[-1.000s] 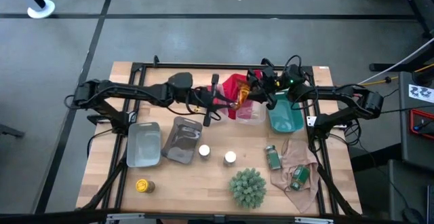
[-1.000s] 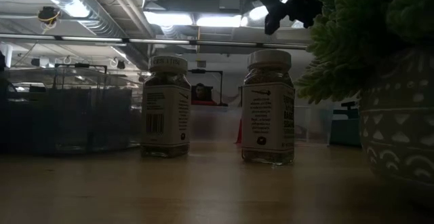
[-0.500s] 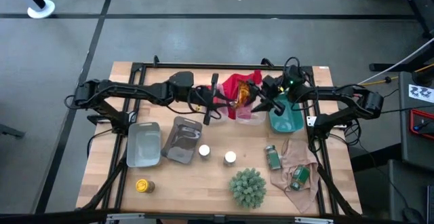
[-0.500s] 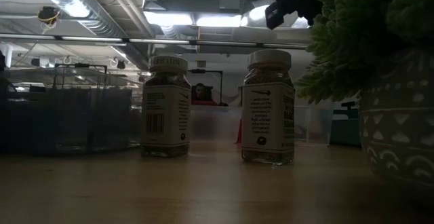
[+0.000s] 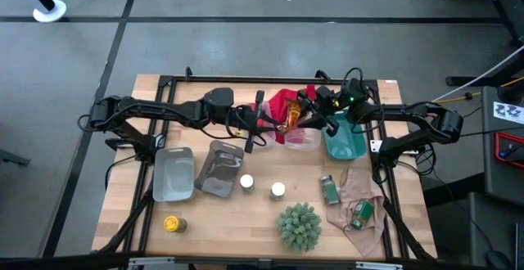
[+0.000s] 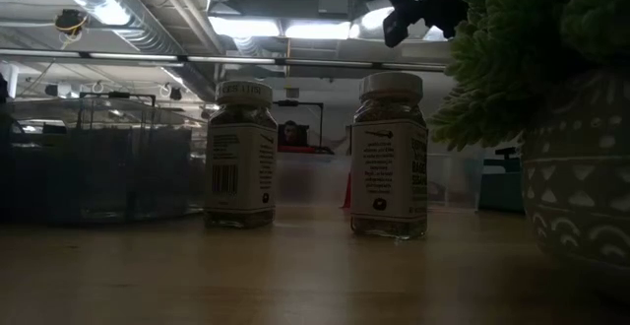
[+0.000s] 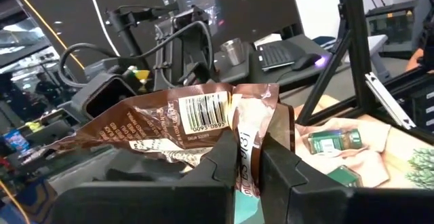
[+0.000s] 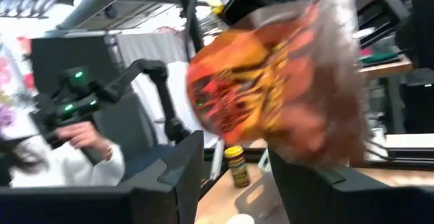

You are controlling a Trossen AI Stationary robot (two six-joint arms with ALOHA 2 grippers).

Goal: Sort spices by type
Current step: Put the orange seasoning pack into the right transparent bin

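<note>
We see a wooden table [image 5: 246,221] with both arms reaching in over its far half. Along that far edge a red cloth [image 5: 285,101] lies bunched, and beside it sits a teal tray [image 5: 348,146]; we cannot make out anything inside it. Toward the left arm's side are a light grey tray [image 5: 173,174] and a darker grey tray [image 5: 215,169], and neither shows any spice in it. A clear tub [image 5: 301,137] sits between the red cloth and the teal tray, under the two grippers.

Near the front edge stands a spiky green plant [image 5: 299,226], its patterned pot filling the side of the low view. A beige cloth [image 5: 354,190] lies on the right arm's side with two green-labelled jars [image 5: 329,191] lying on or beside it.

Two white-topped jars [image 5: 246,182] stand upright between the dark grey tray and the plant, near each other but apart. A yellow-capped jar [image 5: 172,223] stands alone near the front corner on the left arm's side.

The left gripper [image 7: 247,159] has its fingers pressed together on a crumpled brown packet [image 7: 183,119], held above the clear tub. The right gripper [image 8: 234,163] is spread partway, with an orange-printed packet [image 8: 271,95] beyond its fingertips, not in its grip.
</note>
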